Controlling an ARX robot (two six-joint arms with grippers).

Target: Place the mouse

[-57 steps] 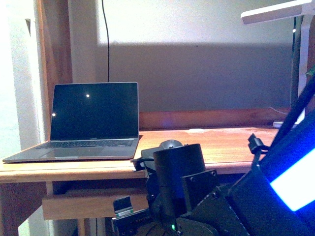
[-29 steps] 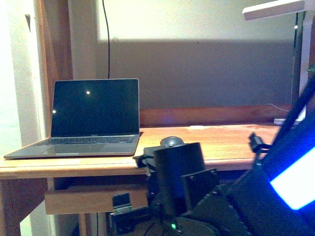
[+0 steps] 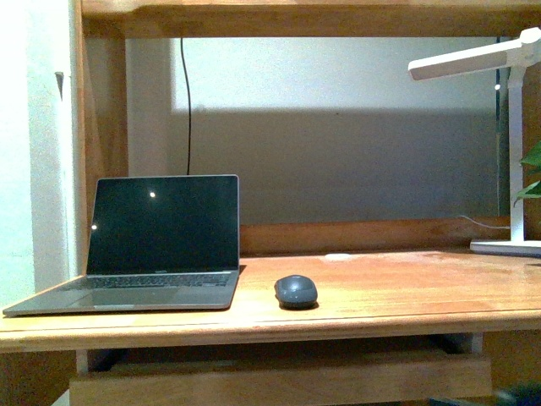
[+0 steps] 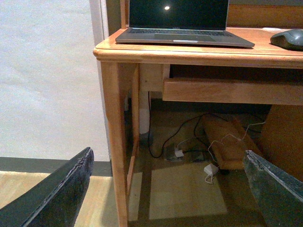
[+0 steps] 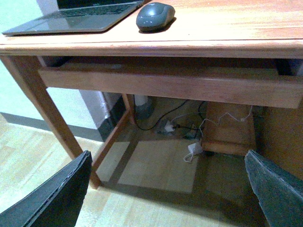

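The dark grey mouse (image 3: 296,291) rests alone on the wooden desk (image 3: 406,296), just right of the open laptop (image 3: 156,245). It also shows in the right wrist view as the mouse (image 5: 155,15) and at the frame edge in the left wrist view as the mouse (image 4: 289,39). Both arms are almost out of the front view. My left gripper (image 4: 170,189) hangs open below desk height, facing the floor under the desk. My right gripper (image 5: 168,189) is open too, low in front of the desk, with nothing between its fingers.
A white desk lamp (image 3: 499,127) stands at the desk's right end beside a plant leaf (image 3: 531,173). A drawer front (image 5: 170,85) runs under the desktop. Cables and a white adapter (image 5: 193,150) lie on the floor. A desk leg (image 4: 116,142) is near the left gripper.
The arm that filled the lower front view has dropped almost out of sight. The view has shifted, and the mouse now sits fully exposed on the desk.
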